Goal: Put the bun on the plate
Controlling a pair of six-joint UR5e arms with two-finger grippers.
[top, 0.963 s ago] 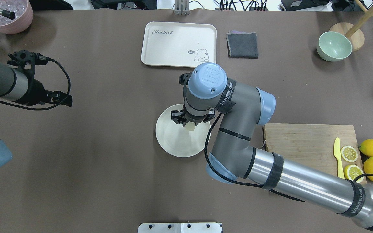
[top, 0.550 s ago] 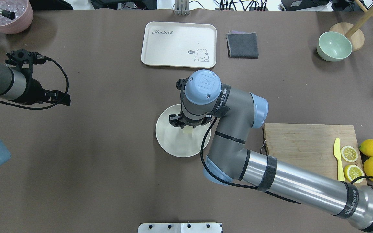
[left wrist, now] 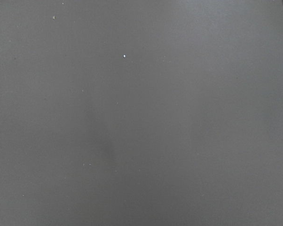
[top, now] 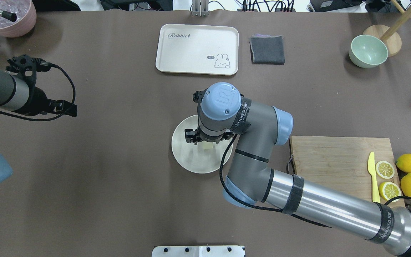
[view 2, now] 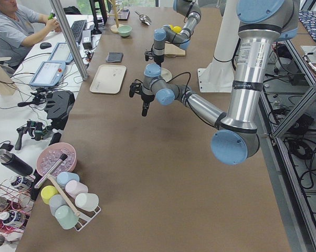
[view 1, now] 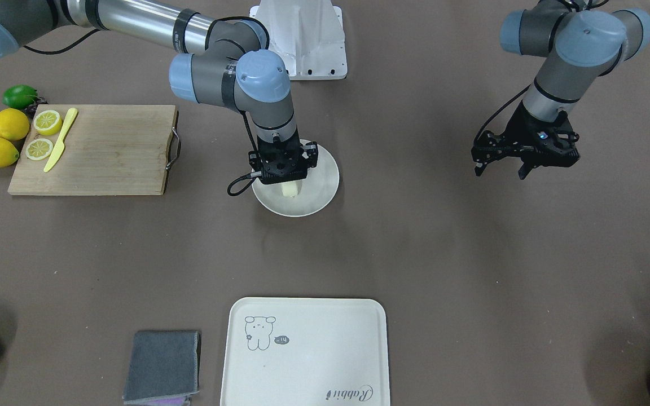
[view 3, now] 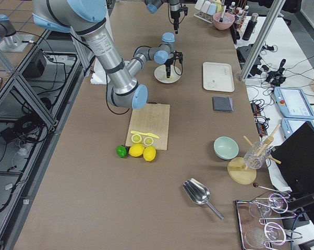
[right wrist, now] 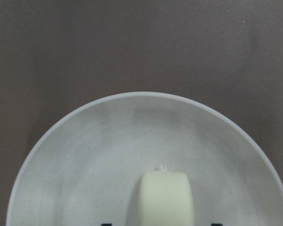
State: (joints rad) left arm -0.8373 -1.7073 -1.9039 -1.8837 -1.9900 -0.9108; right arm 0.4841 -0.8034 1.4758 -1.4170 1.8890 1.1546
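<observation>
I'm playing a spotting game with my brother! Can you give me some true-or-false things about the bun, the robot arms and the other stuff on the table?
1. The bun is over the plate. True.
2. The left gripper holds a lemon. False: it holds nothing and hangs over bare table.
3. The yellow knife lies on the cutting board. True.
4. The bun sits on the tray. False: nothing lies on the tray.
</observation>
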